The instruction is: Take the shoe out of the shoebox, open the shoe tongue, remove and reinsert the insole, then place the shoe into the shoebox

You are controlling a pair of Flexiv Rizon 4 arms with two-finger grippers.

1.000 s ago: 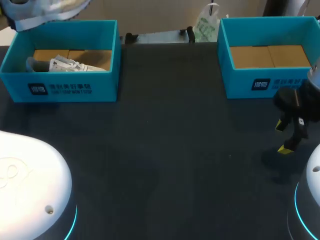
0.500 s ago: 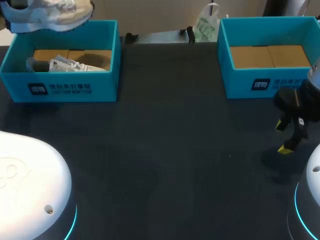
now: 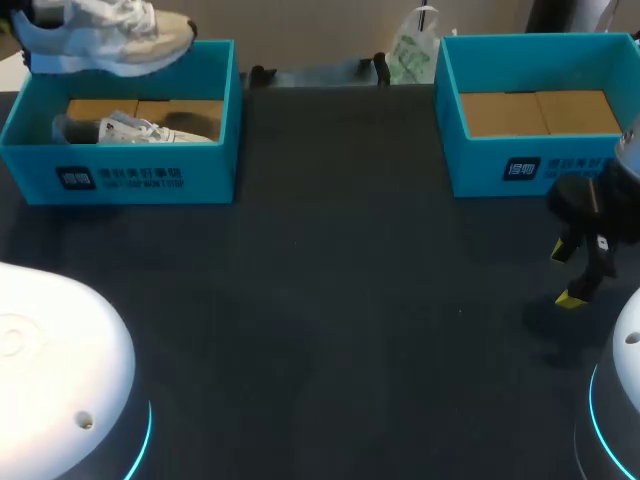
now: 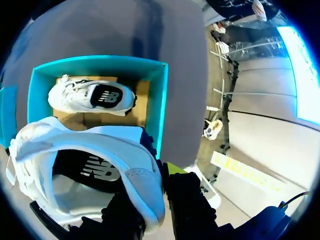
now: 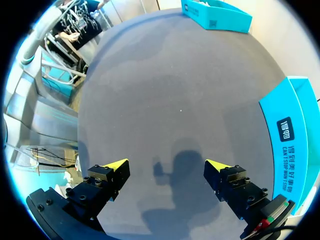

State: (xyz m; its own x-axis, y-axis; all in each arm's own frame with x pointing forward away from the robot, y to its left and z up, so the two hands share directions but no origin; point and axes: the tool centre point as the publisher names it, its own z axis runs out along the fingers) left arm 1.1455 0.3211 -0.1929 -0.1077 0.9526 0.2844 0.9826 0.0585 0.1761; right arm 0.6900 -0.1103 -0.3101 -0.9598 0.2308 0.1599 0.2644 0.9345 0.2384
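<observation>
A white and grey shoe [image 3: 105, 35] hangs in the air above the back of the left teal shoebox [image 3: 120, 175]. My left gripper [image 4: 156, 200] is shut on its heel collar, with one black finger inside the shoe [image 4: 85, 170] and one outside. A second white shoe [image 3: 140, 130] lies on its side in that box and shows below the held one [image 4: 92, 97]. My right gripper [image 3: 578, 272] stands open low over the table at the right, with nothing between its yellow tips [image 5: 167, 167].
A second teal shoebox [image 3: 540, 170] with only a cardboard floor stands at the back right, just beyond my right gripper and beside it [image 5: 290, 130]. The dark table [image 3: 340, 300] stretches between the two boxes. My arms' white bases stand at both near corners.
The held shoe has come further into the head view and shifted a little to the right above the left box. My right arm has not moved.
</observation>
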